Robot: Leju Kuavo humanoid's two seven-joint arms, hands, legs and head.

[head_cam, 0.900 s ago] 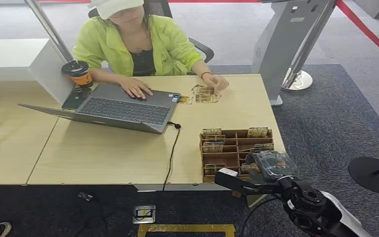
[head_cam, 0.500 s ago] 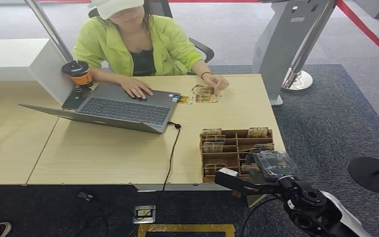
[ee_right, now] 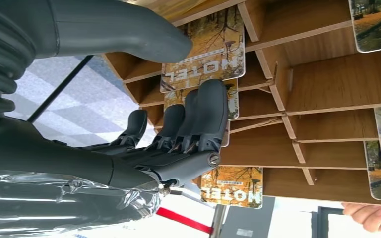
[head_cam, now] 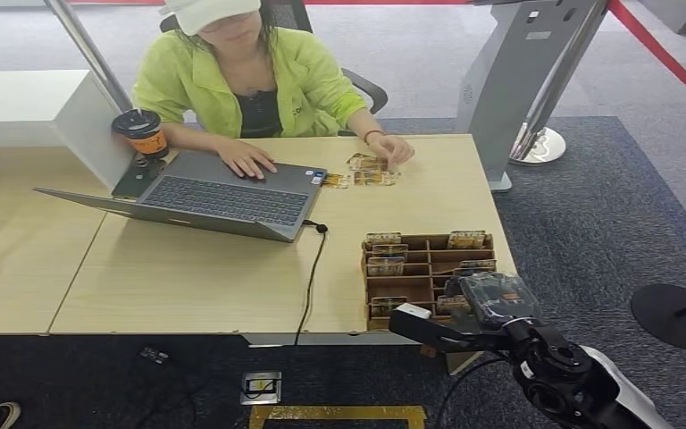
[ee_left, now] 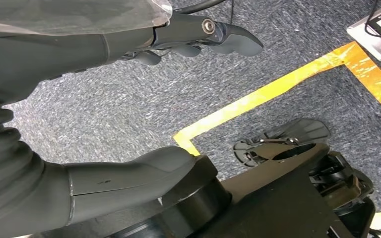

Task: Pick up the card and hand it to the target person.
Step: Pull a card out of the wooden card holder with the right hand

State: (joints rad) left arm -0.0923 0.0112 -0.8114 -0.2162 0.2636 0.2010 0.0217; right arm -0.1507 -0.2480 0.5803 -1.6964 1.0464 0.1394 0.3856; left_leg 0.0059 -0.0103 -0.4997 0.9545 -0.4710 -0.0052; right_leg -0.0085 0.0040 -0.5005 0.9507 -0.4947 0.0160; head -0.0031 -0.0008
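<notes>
The wooden card rack [head_cam: 427,239] stands at the table's near right corner, with several cards [head_cam: 384,265] upright in its slots. My right hand [head_cam: 489,302], wrapped in clear film, hovers at the rack's near right side. In the right wrist view its fingers [ee_right: 206,114] lie against a card in a slot, just below a card printed HOTEL [ee_right: 211,47], while the thumb [ee_right: 129,29] stays apart above; nothing is gripped. My left hand [ee_left: 79,44] hangs over the carpet, holding nothing. The person in a green jacket [head_cam: 241,80] sits across the table, one hand [head_cam: 393,147] on loose cards [head_cam: 371,172].
An open laptop [head_cam: 223,192] and a coffee cup [head_cam: 143,132] occupy the table's far left, and a black cable [head_cam: 308,277] runs off the near edge. A grey kiosk stand [head_cam: 536,71] and a round black base [head_cam: 679,313] sit on the carpet to the right.
</notes>
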